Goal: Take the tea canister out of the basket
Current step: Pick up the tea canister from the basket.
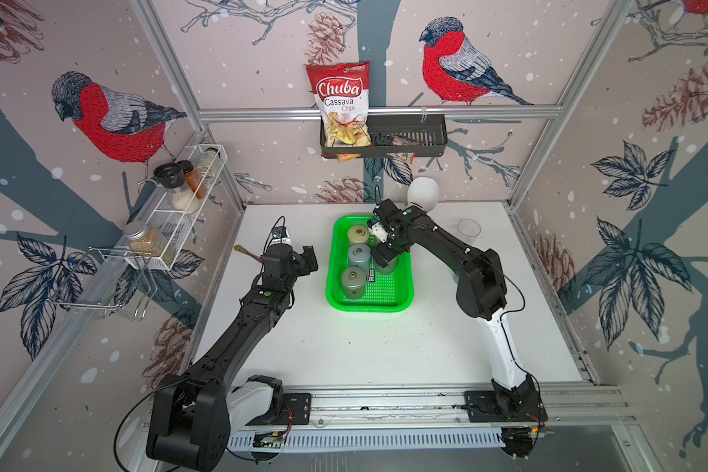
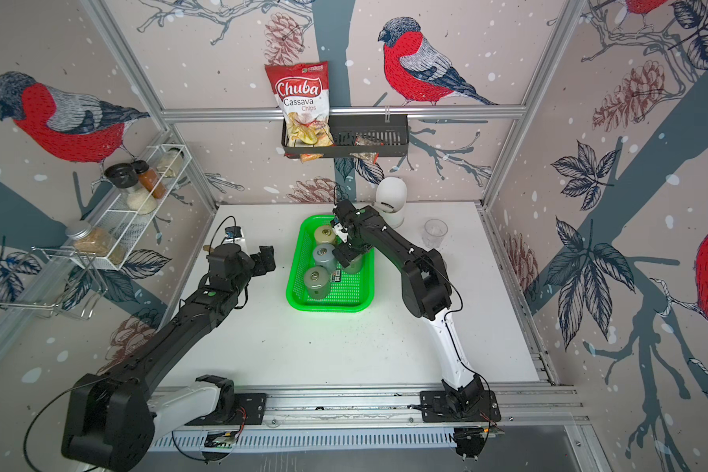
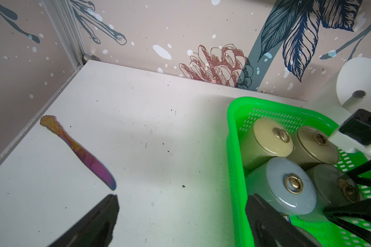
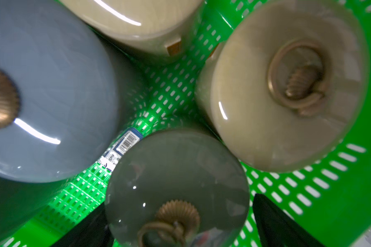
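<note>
The green basket (image 1: 368, 307) (image 2: 328, 306) stands mid-table and holds several upright tea canisters with brass ring knobs. Three of them are a cream one (image 1: 358, 235), a blue-grey one (image 1: 359, 255) and a grey-green one (image 1: 353, 280). My right gripper (image 1: 386, 257) (image 4: 180, 203) reaches down into the basket, open, with a finger on each side of a dark grey-green canister (image 4: 176, 171) (image 3: 334, 186). Green mesh shows between one finger and the canister. My left gripper (image 1: 309, 259) (image 3: 183, 198) hangs open at the basket's left wall (image 3: 236, 171), holding nothing.
An iridescent knife (image 3: 79, 151) (image 1: 248, 253) lies left of the basket. A white rounded object (image 1: 424, 194) and a clear cup (image 1: 468, 231) stand at the back right. A black wall rack (image 1: 405, 135) holds a chips bag. A white wire shelf (image 1: 189, 196) carries jars.
</note>
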Robot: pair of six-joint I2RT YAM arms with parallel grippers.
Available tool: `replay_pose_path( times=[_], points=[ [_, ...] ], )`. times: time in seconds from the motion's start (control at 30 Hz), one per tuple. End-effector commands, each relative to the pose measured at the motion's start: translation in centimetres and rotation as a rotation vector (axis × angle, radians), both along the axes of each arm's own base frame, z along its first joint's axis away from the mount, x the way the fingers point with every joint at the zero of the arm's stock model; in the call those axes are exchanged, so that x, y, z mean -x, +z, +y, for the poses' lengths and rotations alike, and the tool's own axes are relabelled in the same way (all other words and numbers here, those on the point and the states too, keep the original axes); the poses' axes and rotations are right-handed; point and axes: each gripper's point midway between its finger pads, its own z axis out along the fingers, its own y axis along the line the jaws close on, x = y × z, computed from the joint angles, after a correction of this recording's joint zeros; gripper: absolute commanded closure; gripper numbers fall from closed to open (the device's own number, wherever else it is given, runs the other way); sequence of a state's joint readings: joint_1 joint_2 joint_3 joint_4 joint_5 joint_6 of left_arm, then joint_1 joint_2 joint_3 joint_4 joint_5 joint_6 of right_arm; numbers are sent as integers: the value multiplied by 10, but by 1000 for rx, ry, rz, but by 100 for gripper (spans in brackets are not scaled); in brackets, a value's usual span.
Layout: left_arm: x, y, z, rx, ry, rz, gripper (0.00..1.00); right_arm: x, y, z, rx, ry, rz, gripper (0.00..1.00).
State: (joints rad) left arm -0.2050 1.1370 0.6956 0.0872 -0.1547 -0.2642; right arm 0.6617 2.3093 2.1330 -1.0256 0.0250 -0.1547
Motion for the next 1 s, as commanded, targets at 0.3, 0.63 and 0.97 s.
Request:
replay_pose_path(
  times=[0.3,0.63,0.97],
  points=[
    [-2,-1,-2,0,-5,-1,3,0,-12,5,-32,26,53,0],
    [-2,-2,0,-5,1,1,3,0,-21,2,-15,17,76,7],
    [-3,1,-1,-4,0,-3,3,-1,-24,-1,17,-1,72,24]
  ],
)
